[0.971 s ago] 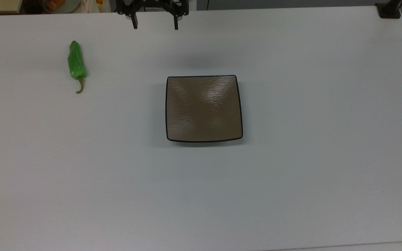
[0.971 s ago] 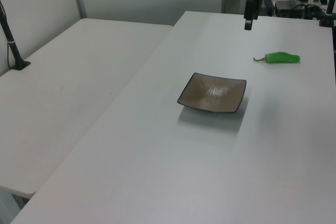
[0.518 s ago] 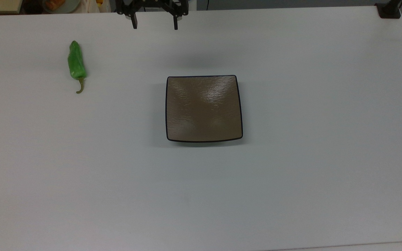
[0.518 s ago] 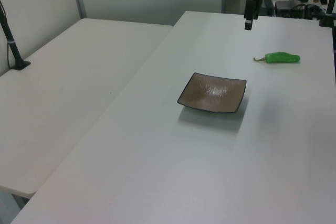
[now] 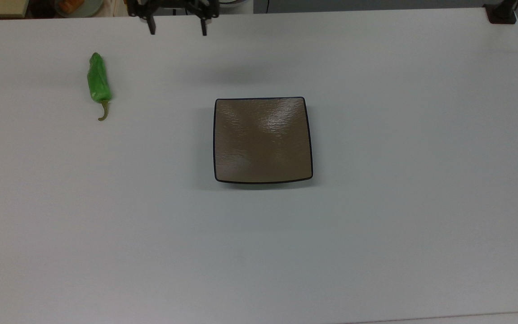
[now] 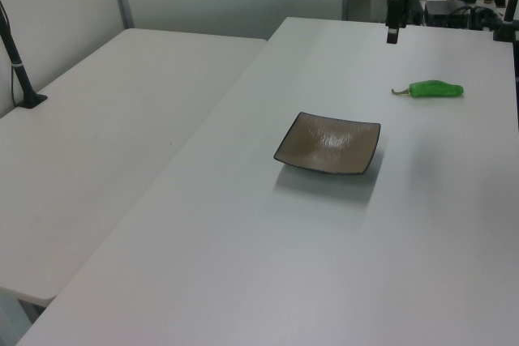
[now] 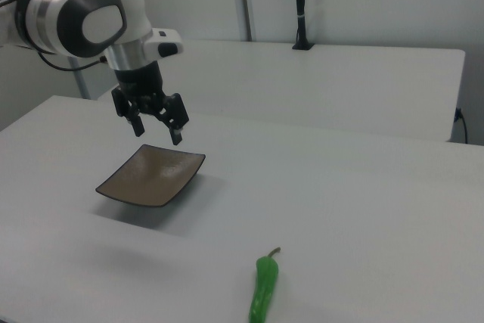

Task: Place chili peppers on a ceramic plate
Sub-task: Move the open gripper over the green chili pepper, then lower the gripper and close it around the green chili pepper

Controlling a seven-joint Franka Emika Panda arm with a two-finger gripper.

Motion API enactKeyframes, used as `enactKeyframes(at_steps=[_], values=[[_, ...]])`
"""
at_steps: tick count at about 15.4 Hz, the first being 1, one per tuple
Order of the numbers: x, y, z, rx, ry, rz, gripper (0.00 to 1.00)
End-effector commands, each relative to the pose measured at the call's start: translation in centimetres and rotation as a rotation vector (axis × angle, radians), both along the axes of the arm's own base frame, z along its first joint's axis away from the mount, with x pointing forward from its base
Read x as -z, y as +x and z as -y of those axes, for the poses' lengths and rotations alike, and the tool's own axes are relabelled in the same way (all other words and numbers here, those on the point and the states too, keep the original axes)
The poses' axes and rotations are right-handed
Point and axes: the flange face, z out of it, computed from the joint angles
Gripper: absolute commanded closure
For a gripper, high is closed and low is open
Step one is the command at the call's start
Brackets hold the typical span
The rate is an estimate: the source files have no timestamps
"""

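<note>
I have the black two-finger pincer (image 5: 177,31) spread wide and carrying nothing, hanging in the air above the white counter (image 5: 376,247) at the top view's far edge. In the right view the pincer (image 7: 159,131) sits above the far side of the square glossy brown ceramic plate (image 7: 153,175). The plate (image 5: 262,139) lies flat mid-counter, bare, a bright glare on its rippled surface. The bright green wrinkled chili pepper (image 5: 97,83) lies on the counter well apart from the plate, off to the top view's left, thin olive stem curling toward the near side. In the left view the pepper (image 6: 435,88) lies to the plate's (image 6: 329,143) far right, below the pincer (image 6: 393,35).
</note>
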Motion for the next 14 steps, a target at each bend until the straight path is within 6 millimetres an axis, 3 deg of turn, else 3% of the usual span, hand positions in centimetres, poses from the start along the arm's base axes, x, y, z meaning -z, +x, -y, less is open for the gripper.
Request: enactKeyframes(at_steps=[1, 9, 14], values=[[0.9, -2.3, 3.3, -0.041, 0.0, 0.032, 0.0], [4.7, -2.8, 9.4, -0.138, -0.063, 0.062, 0.0], [9.0, -2.5, 12.5, -0.149, -0.074, 0.046, 0.0]])
